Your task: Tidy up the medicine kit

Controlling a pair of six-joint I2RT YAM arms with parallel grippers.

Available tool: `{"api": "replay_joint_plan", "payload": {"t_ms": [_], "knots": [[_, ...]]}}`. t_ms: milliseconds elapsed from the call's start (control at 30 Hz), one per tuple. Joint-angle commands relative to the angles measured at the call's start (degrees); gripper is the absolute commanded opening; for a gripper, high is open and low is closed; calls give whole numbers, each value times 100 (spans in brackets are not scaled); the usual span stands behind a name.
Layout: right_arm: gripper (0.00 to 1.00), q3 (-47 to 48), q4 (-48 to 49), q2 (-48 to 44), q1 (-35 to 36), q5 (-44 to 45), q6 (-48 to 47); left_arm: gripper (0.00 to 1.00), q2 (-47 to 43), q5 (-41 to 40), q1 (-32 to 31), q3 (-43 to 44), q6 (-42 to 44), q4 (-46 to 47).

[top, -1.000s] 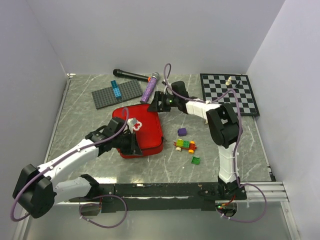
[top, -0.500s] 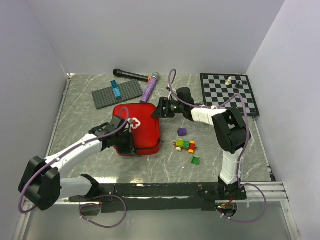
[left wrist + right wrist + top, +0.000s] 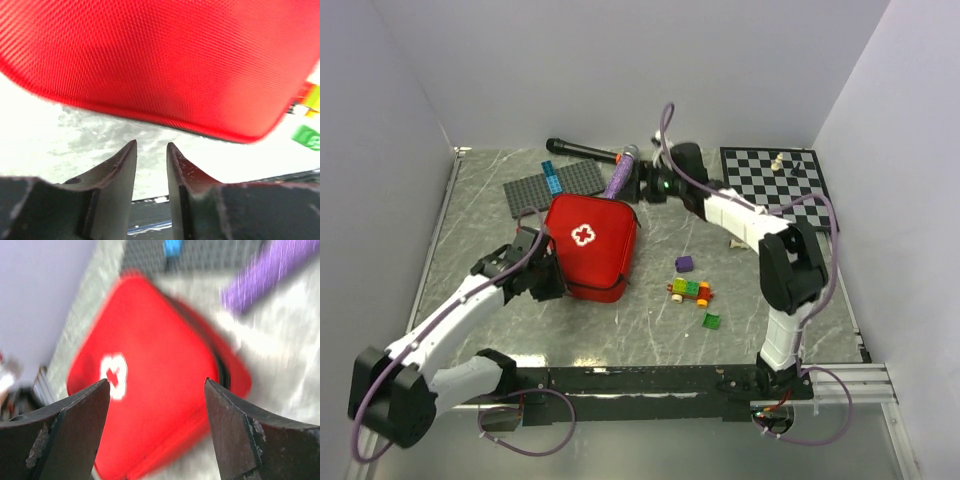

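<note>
Two pincers, one kit, sundry loose items on a marbled table (image 3: pixel 470 230)

1. Medicine kit (image 3: pixel 588 245): red zip case, lid down, white cross (image 3: pixel 583 234) uppermost; lies between the two pincers
2. Left pincer (image 3: pixel 544 275): at the kit's edge; fingers (image 3: pixel 120 167) a narrow slit apart, nothing between them; red fabric just beyond the tips, contact not discernible
3. Right pincer (image 3: pixel 638 188): jaws spread wide, empty, above the table; the kit ahead of and below it, apart from it
4. Purple tube (image 3: pixel 618 178): just beside the right pincer
5. Grey studded baseplate (image 3: pixel 555 187) with blue brick (image 3: pixel 552 178): beyond the tube from the right pincer
6. Black microphone (image 3: pixel 582 150): near the right pincer, against the back wall
7. Chessboard (image 3: pixel 790 195) with one white piece (image 3: pixel 777 161): well apart from both pincers
8. Toy bricks (image 3: pixel 690 291): well apart from both pincers
</note>
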Motion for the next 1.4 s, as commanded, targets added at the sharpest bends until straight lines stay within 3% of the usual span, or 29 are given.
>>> {"api": "replay_joint_plan", "payload": {"t_ms": [0,167,467,600,900,1200,1367], "knots": [[82,1424,-387,946,-31,54,-159,37,-550,86,14,-154,-524,-189],[82,2078,-582,1678,-22,-324,-133,38,-332,-10,-3,-190,-665,-163],[83,1288,-319,1618,101,-650,-37,38,231,-220,-3,-322,-894,145],[79,629,-36,1284,197,-817,17,38,425,-318,-3,-287,-938,285],[75,-1436,825,-34,408,-1160,-123,40,1092,-1469,6,328,-113,268],[75,-3054,992,-1282,1014,-607,-98,42,2033,-1663,93,1119,775,558],[77,-3205,764,-1643,1691,-106,-80,42,2244,-1540,374,1462,803,619]]}}
